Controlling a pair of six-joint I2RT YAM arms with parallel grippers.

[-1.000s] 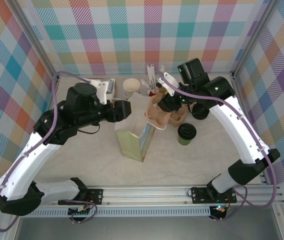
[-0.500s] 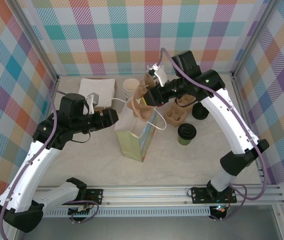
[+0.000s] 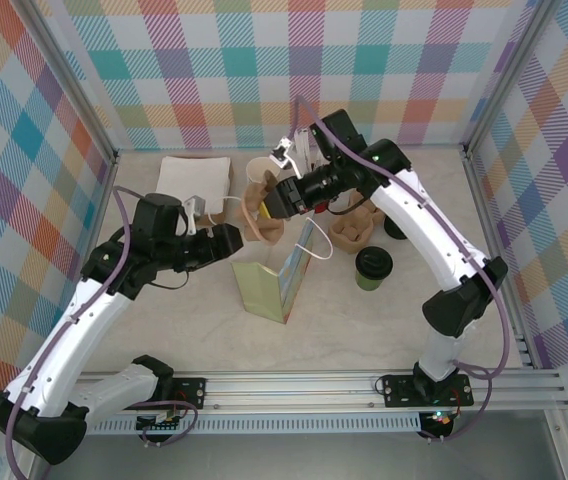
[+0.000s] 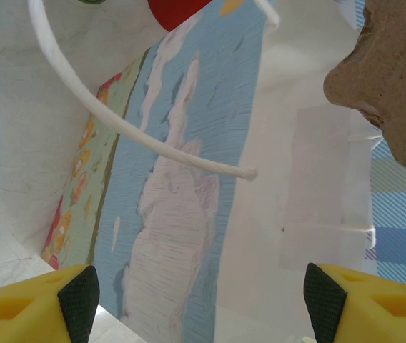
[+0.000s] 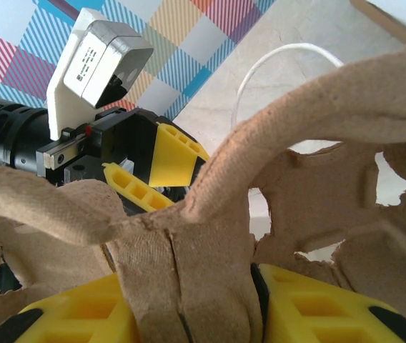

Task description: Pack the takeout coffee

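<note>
Right gripper: jaws closed tight on a rib of a brown pulp cup carrier. The right wrist view shows the yellow fingers pinching that rib from both sides. The carrier hangs off the gripper's left side, held in the air above the open mouth of the paper bag, which stands upright on the table just below and nearer the bases. Left gripper: jaws spread wide, nothing clasped. In its wrist view the black-tipped fingers sit far apart, with the bag's blue printed face and white inside ahead of them. One white handle loops across, and a corner of the carrier shows above right. Whether a finger touches the bag rim, cannot tell. Takeout coffee: upright on the table, lid on, well apart from the right gripper, to its right and nearer the bases, on the far side of the bag from the left gripper. A second carrier lies just behind the coffee.
</note>
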